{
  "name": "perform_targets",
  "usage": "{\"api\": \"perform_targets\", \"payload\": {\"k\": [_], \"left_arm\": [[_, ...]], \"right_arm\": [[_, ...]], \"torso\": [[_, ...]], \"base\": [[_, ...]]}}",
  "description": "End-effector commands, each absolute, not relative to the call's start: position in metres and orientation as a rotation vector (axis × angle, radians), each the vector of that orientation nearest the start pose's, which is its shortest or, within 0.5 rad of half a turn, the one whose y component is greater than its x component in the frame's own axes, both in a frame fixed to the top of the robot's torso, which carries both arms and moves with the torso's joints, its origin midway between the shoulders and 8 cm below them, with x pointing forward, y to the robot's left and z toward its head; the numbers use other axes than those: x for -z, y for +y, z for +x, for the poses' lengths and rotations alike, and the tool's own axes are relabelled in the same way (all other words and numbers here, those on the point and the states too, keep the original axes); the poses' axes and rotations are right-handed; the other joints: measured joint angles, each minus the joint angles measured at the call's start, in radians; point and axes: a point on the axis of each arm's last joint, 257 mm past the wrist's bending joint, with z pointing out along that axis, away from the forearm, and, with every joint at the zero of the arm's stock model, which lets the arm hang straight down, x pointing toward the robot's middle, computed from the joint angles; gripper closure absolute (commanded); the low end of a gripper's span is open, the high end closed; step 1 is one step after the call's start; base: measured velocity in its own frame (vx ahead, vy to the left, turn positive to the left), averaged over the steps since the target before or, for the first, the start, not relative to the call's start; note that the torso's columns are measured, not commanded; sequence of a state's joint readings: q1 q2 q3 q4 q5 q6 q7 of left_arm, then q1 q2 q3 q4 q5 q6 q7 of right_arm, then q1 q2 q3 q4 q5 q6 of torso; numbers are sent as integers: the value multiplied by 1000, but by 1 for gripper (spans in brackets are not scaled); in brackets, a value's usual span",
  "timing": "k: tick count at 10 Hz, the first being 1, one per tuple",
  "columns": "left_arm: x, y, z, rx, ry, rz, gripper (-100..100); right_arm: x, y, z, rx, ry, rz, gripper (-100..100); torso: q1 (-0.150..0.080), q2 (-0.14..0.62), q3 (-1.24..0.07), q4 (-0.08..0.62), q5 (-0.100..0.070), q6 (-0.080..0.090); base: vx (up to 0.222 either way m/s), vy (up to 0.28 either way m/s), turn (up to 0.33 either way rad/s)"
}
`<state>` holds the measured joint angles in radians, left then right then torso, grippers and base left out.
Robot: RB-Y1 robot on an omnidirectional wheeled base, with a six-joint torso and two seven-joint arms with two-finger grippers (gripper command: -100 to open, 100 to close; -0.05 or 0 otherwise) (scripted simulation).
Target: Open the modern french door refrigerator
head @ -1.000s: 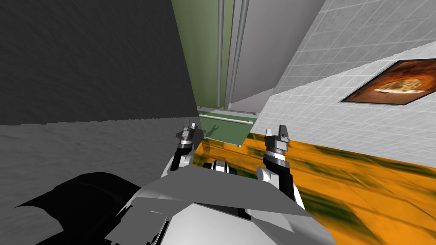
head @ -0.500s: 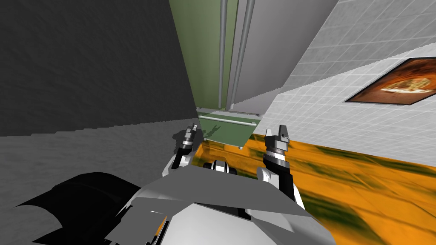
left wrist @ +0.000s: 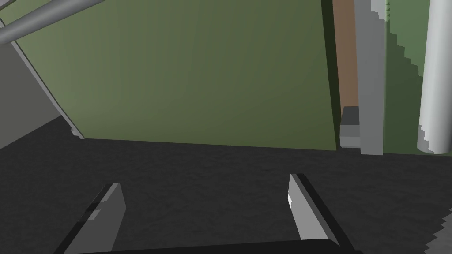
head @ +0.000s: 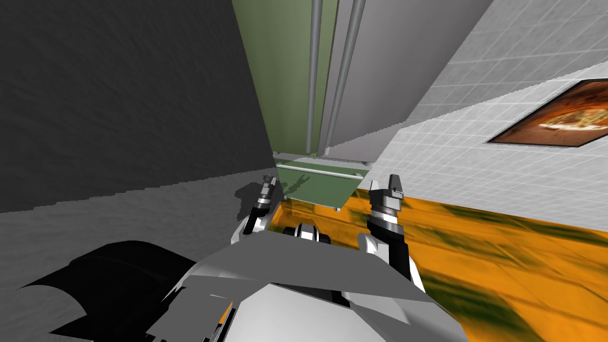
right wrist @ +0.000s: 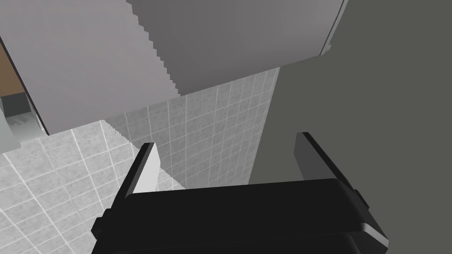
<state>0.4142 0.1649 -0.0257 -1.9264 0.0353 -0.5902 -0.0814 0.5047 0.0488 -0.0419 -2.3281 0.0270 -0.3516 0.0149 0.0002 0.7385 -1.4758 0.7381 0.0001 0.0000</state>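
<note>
The refrigerator stands straight ahead with a green left door (head: 285, 71) and a grey right door (head: 386, 59). Two grey vertical handles (head: 313, 71) run side by side down the middle. Below them is a green drawer (head: 314, 189) with a horizontal bar handle (head: 317, 173). My left gripper (head: 268, 181) is open by the drawer's left corner, low and left of the door handles. In the left wrist view the left gripper (left wrist: 203, 198) points at a green panel (left wrist: 198, 75), with a grey handle (left wrist: 437, 75) off to one side. My right gripper (head: 386, 185) is open, right of the drawer and holding nothing.
A dark grey wall (head: 119, 89) closes off the left side next to the refrigerator. A white tiled wall (head: 475, 148) with a framed picture (head: 564, 119) runs along the right. The floor (head: 475, 249) is orange and green.
The whole head view has shifted and tilted, so I have turned a little. My left gripper has edged slightly right toward the drawer's corner. The right arm holds its place.
</note>
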Motion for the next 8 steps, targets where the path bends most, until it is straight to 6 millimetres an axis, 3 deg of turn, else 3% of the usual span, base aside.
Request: {"api": "perform_targets", "payload": {"k": [1,8], "left_arm": [[109,275,399,1233,885,-694,-100],[153,273,409,1237,905,-749,-100]], "right_arm": [[-16,-300,354,-1200,656,752,0],[-16,-300,354,-1200,656,753,0]], "torso": [[0,1,0,0,0,0],[-1,-1,0,0,0,0]], "base": [[119,92,-36],[102,74,-30]]}}
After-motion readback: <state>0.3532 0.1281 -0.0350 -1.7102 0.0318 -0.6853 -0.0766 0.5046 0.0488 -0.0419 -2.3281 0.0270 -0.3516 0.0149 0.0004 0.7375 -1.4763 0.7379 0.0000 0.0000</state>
